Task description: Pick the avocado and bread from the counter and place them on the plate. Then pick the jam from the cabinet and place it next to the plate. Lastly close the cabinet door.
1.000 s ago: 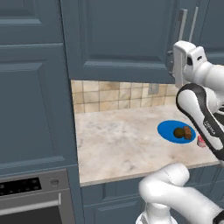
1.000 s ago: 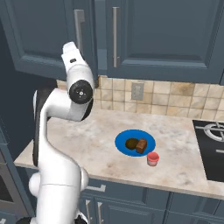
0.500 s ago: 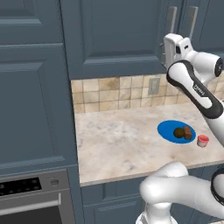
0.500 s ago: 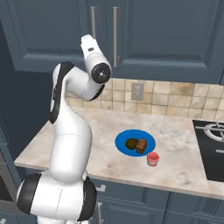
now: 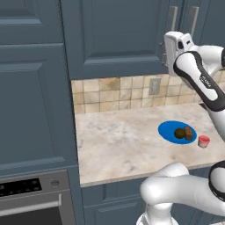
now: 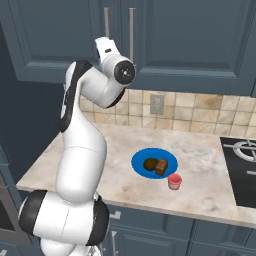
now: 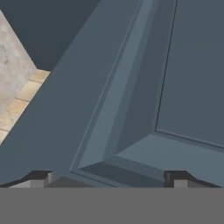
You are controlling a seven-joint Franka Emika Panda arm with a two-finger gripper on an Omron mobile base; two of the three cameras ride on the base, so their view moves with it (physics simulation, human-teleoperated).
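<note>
On the counter, a blue plate (image 5: 166,129) (image 6: 139,161) holds the dark green avocado (image 5: 179,133) (image 6: 150,164) and the brown bread (image 5: 189,133) (image 6: 161,167) side by side. Just right of the plate stands the small red jam jar (image 5: 203,141) (image 6: 174,181). My gripper (image 5: 168,49) (image 6: 103,44) (image 7: 109,177) is raised high, right up against the dark blue upper cabinet door (image 5: 118,35) (image 6: 60,35) (image 7: 131,109). It is open, fingertips (image 7: 41,177) wide apart with nothing between them. The door looks flush with its neighbours.
Vertical door handles (image 5: 172,22) (image 6: 131,30) run beside my hand. A black stovetop (image 6: 242,170) lies at the counter's right end, and an oven (image 5: 30,197) sits below a tall cabinet at the left. A wall outlet (image 6: 157,104) is set in the tiled backsplash.
My arm has shifted a little, bringing the already raised hand slightly higher and closer to the upper cabinet door. Plate, food and jam have stayed put.
</note>
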